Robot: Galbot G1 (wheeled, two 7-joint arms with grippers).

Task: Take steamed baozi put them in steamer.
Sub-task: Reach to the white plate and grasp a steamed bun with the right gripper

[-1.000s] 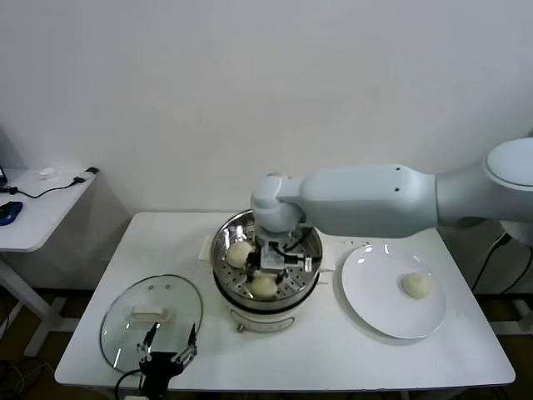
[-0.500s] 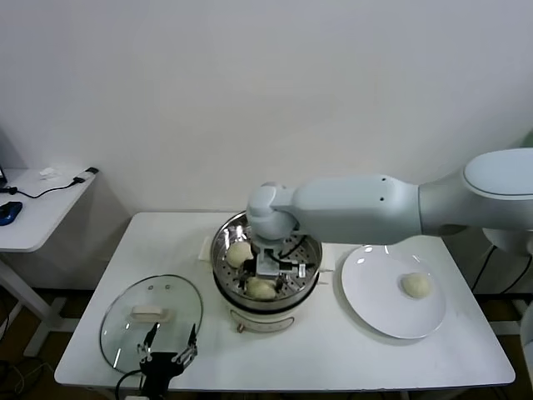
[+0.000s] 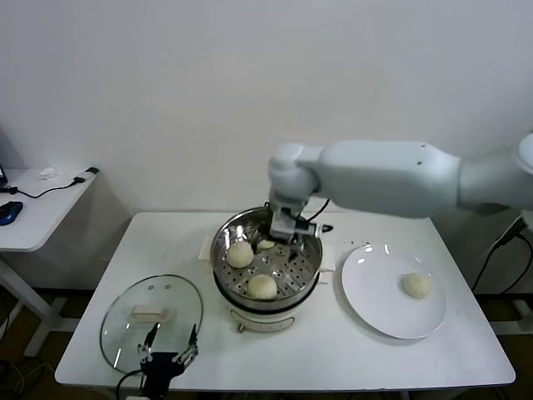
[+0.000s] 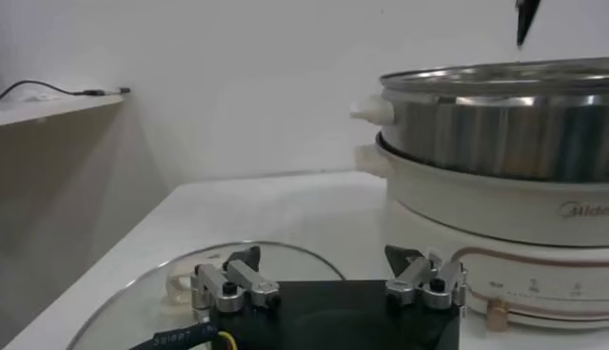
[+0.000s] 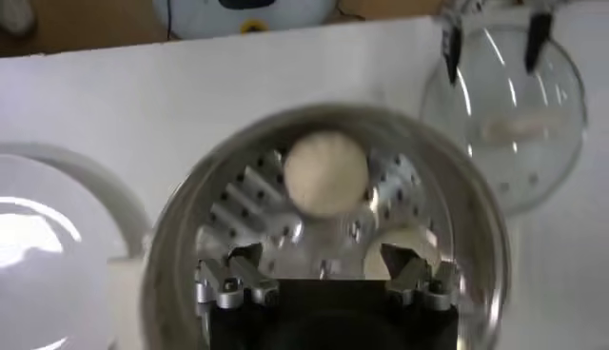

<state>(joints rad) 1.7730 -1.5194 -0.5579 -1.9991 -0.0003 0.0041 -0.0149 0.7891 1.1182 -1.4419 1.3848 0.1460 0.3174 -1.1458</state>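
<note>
The steamer (image 3: 301, 268) stands mid-table on its white pot base. Inside lie three baozi: one on the left (image 3: 240, 254), one at the front (image 3: 262, 287), and one at the back (image 3: 266, 244), half hidden under my right gripper (image 3: 284, 234). That gripper hangs open and empty just above the steamer's back rim. Its wrist view looks down into the steamer (image 5: 190, 200) at two baozi (image 5: 326, 171) (image 5: 404, 249), with the right gripper (image 5: 324, 263) spread wide. A fourth baozi (image 3: 416, 285) rests on the white plate (image 3: 375, 304). My left gripper (image 3: 171, 350) is parked open at the table's front left.
A glass lid (image 3: 150, 321) with a white handle lies flat at the front left, just beyond the left gripper (image 4: 324, 262). From there the steamer (image 4: 495, 124) rises close by. A side desk (image 3: 33, 208) with cables stands off the table's left.
My right gripper opened, left a baozi at the back of the steamer, then rose and drew back toward the rear rim. The left arm stayed still.
</note>
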